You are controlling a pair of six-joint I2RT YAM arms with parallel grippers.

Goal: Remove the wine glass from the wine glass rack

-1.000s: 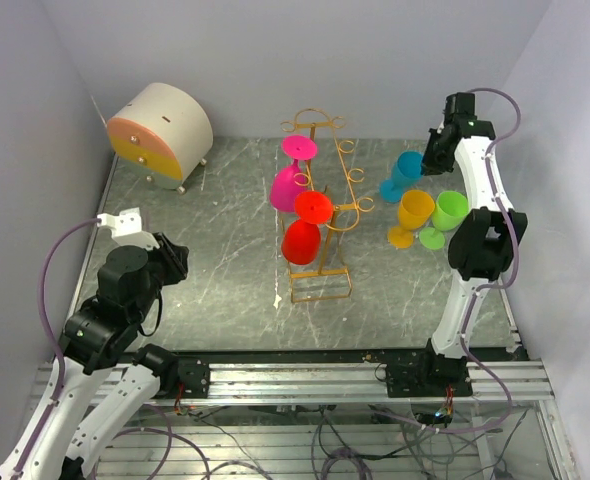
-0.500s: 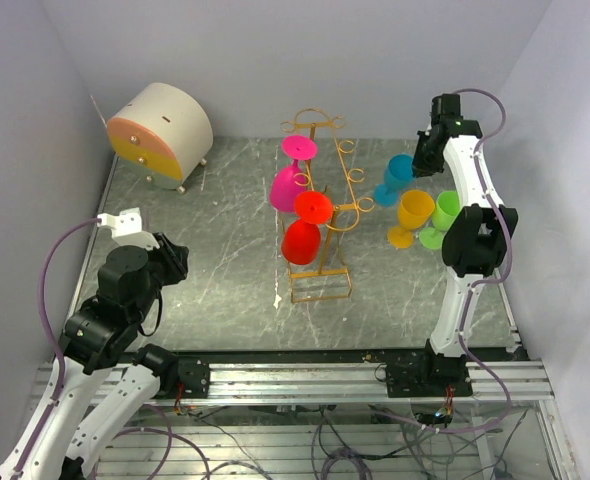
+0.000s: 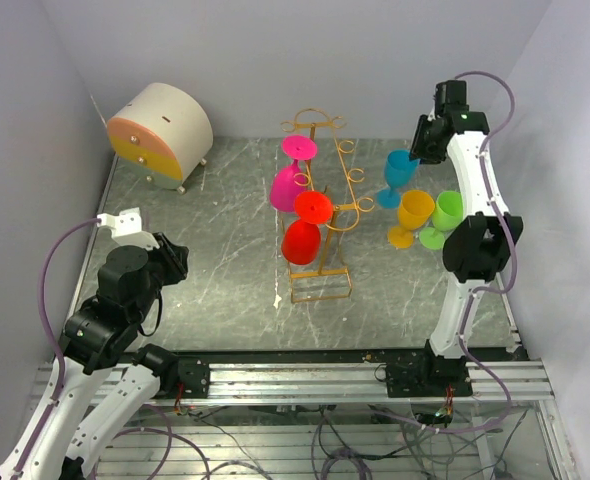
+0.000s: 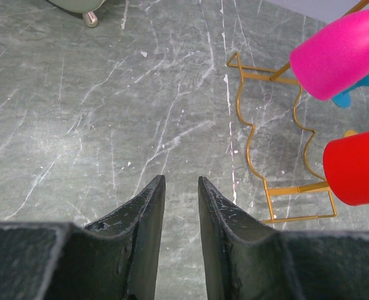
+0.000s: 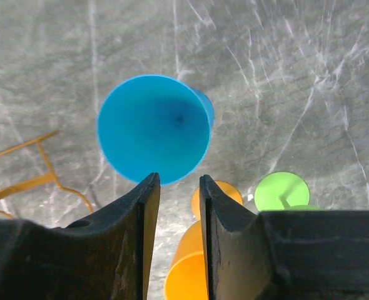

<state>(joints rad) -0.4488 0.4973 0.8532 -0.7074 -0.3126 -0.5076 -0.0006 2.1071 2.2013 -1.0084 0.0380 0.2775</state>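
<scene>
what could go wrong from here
1. The right pincer hangs above the blue glass, which stands right beside the orange glass and the green glass. A low or sideways move away could clip its rim and topple it into them.
2. The pink glass and the red glass hang on one side of the thin wine glass rack. A tug on either might tip the whole stand.

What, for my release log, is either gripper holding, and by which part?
Nothing is held. The right gripper hangs over the blue wine glass with nothing between its parted fingers; the left gripper is likewise bare.
</scene>
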